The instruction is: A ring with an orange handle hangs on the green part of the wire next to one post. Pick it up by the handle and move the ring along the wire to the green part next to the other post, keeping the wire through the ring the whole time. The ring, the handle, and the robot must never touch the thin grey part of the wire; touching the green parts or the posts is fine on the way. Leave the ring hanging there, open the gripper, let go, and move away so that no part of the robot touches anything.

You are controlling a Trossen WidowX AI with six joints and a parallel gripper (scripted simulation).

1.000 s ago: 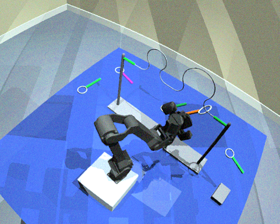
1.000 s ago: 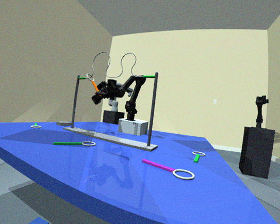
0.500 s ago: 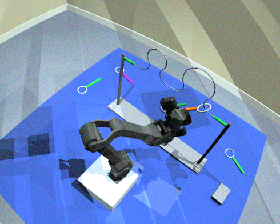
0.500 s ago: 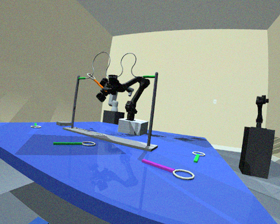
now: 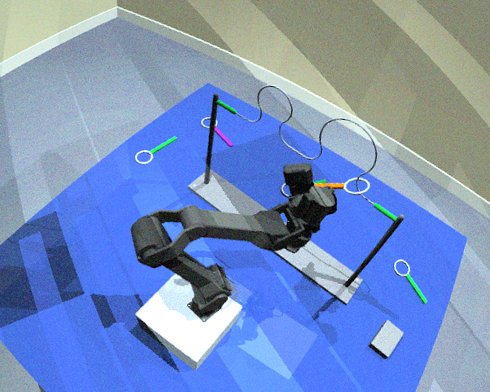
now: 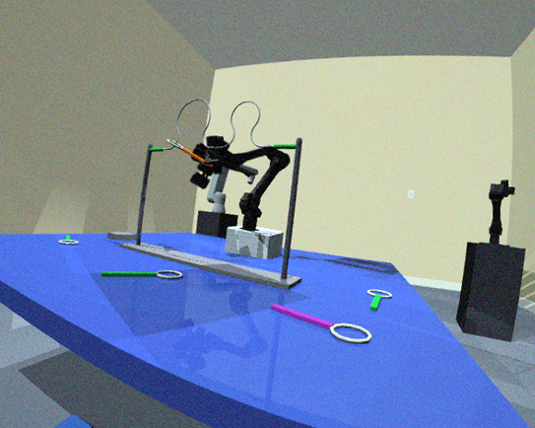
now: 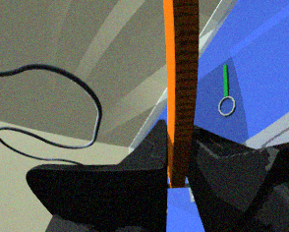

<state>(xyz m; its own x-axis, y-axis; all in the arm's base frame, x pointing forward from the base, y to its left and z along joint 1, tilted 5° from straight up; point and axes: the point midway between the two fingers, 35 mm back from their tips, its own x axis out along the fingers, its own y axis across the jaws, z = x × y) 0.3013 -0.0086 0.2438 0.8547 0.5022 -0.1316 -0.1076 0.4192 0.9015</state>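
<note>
The table (image 5: 342, 389) (image 6: 432, 388) bears the frame, and the arm (image 5: 228, 227) (image 6: 271, 172) reaches towards two o'clock in the top view. Of the two posts, the near post (image 5: 376, 250) (image 6: 144, 196) stands at about four o'clock from the ring there, the goal post (image 5: 211, 142) (image 6: 293, 205) at about ten. The wire (image 5: 376, 156) (image 6: 176, 124) (image 7: 99, 115) bends sharply just ahead, so too wide a swing or a late turn of the wrist could bring the hoop's inside against thin grey; whether they touch now I can't tell. The bulky pincer (image 5: 317, 189) (image 6: 212, 165) (image 7: 168, 125) could brush the wire's low dip if the arm cuts across. It's clenched on the orange handle (image 5: 331, 186) (image 6: 193, 155) (image 7: 183, 74); a slip there would tilt the hoop. The ring (image 5: 347, 187) (image 6: 172, 143) lies at three o'clock from the pincer from above, ten o'clock in the exterior view, seemingly threaded, just past the green sleeve (image 5: 384, 212) (image 6: 156, 150).
</note>
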